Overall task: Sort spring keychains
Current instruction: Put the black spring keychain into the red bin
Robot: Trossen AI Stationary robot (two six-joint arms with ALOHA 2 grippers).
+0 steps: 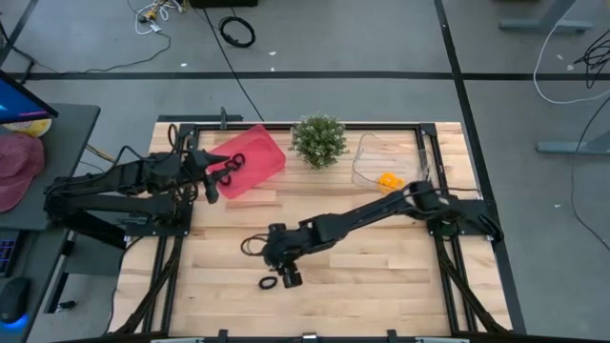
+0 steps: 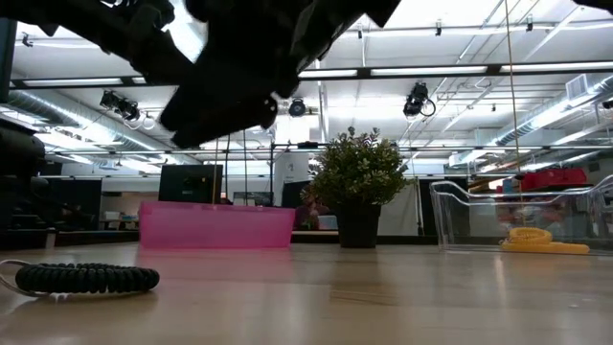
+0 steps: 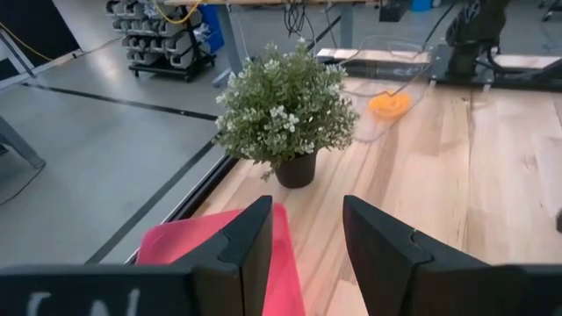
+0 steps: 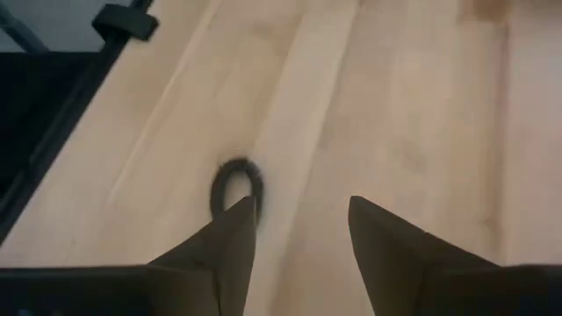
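Near the table's front, the right gripper (image 1: 289, 277) hovers with jaws parted beside a black spring keychain (image 1: 268, 282). Over the pink tray (image 1: 255, 158), the left gripper (image 1: 211, 181) waits, jaws parted and empty.

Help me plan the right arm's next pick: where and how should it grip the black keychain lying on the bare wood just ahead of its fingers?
The black keychain lies flat as an open loop on the table. Probably best to come straight down with the right gripper, which is open, one finger inside the ring and one outside, pinching the coil wall on the near side.

Overhead straight down on the table (image 1: 381, 276); level at tabletop; wrists close behind fingers. Shared by three: the plant (image 1: 318, 140).
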